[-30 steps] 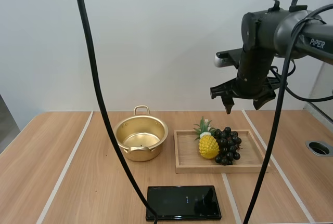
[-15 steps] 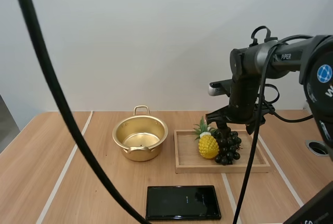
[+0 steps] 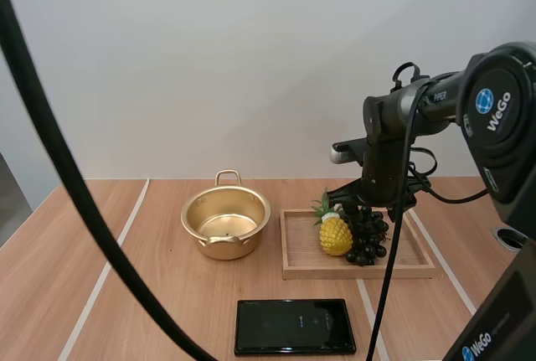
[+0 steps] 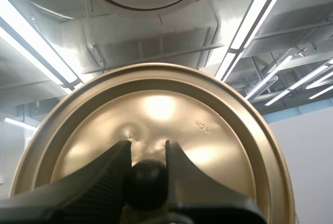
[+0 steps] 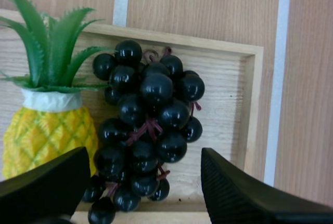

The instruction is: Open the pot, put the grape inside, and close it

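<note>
Wooden table (image 3: 151, 294), right hand (image 5: 143, 177) spread wide over grapes (image 5: 148, 130) in tray (image 5: 229, 104), left hand (image 4: 147, 154) clamped on knob (image 4: 146, 182) of lid (image 4: 208, 130)

Bright, even lighting. A soft shadow lies just beside the pot (image 3: 239, 244); its inner wall gleams. Glare spots the lid (image 4: 208, 130).

right tool (image 5: 145, 156) spread over grapes (image 5: 151, 91); grapes beside pineapple (image 5: 49, 130); both in wooden tray (image 5: 234, 89)
</note>
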Available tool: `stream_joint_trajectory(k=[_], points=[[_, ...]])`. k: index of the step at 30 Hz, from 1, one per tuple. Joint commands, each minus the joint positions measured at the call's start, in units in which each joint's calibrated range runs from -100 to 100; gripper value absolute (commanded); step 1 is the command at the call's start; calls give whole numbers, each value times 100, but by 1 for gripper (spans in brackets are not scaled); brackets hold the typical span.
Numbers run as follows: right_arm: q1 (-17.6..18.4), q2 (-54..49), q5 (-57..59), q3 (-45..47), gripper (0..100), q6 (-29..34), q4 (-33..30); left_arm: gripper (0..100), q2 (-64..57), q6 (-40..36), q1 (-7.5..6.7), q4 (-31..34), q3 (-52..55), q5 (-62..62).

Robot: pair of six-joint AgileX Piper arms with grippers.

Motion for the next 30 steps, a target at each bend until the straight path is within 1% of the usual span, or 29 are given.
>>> stream_joint_trajectory(k=[1,11,19,20,21,22,23,24,30], points=[[4,129,-185,22,100,24,-25,0,11,-49,13,27,-33,-71],[-279,768,-557,22,100,24,15,0,11,-48,13,27,-33,-25],[-297,876,-557,22,100,-10,39,0,11,-48,13,27,-33,8],[-297,876,-557,22,80,-13,66,0,11,-48,13,27,-33,8],[-297,876,-557,22,55,-13,83,0,11,-57,13,27,-33,7],[-297,876,-515,22,19,0,111,0,11,-69,13,27,-33,7],[-297,876,-475,22,0,82,123,0,11,-69,13,27,-33,7],[-297,876,-475,22,0,156,142,0,11,-69,13,15,-33,7],[-297,690,-582,-25,0,156,221,0,11,-69,13,4,-33,7]])
